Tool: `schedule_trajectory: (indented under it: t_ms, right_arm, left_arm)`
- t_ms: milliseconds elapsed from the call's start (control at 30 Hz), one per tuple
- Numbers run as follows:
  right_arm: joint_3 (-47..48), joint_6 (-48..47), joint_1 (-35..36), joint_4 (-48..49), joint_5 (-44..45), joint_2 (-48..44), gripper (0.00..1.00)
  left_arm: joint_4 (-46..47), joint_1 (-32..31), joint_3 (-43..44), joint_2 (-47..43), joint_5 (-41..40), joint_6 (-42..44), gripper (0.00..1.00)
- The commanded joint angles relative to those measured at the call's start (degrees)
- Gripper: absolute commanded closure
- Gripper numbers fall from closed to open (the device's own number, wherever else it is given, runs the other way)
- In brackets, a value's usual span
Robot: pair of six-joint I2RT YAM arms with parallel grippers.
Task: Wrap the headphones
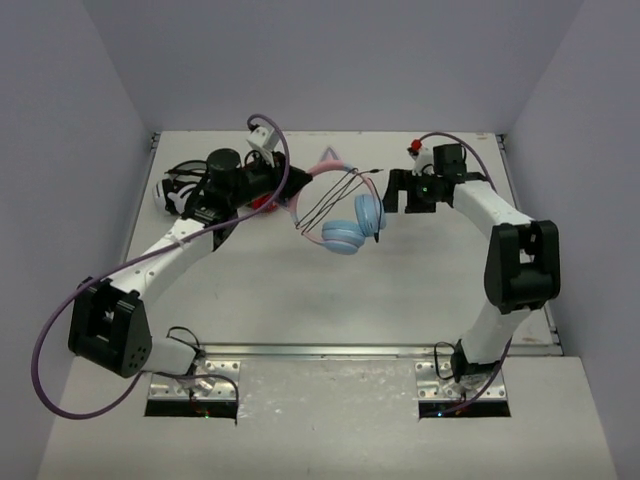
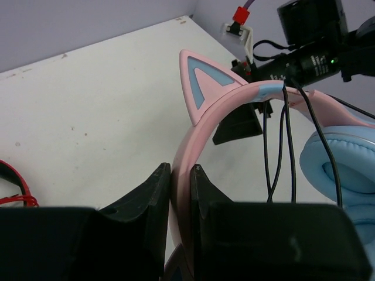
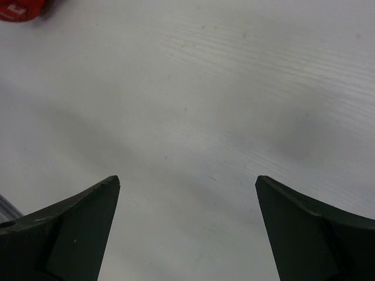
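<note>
White surface fills the frame, and at centre left the left fingers are clenched on the pink headband of the headphones, which sit at upper centre with the black cable looped over the band. Right of them, the right fingers are spread wide and grasp nothing. Wrapping looks finished; the next move probably calls for the left fingers to let go of the headphones.

A white surface is lying mid-frame under soft, even light. A plain pale-grey back wall is rising at the top, side walls are slanting down both edges, and a speckled grey ledge is running along the bottom.
</note>
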Motion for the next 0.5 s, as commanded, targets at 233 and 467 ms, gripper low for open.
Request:
schedule_trajectory:
  t_ms: [233, 467]
  right_arm:
    - [0.2, 8.2, -4.5, -4.9, 9.5, -14.3, 0.01]
    - [3.1, 7.5, -3.8, -5.9, -1.6, -18.7, 0.04]
  left_arm:
    - [-13.4, 9.2, 11.1, 8.1, 21.8, 21.8, 1.00]
    - [-24.4, 9.4, 14.6, 16.4, 37.2, 28.2, 0.99]
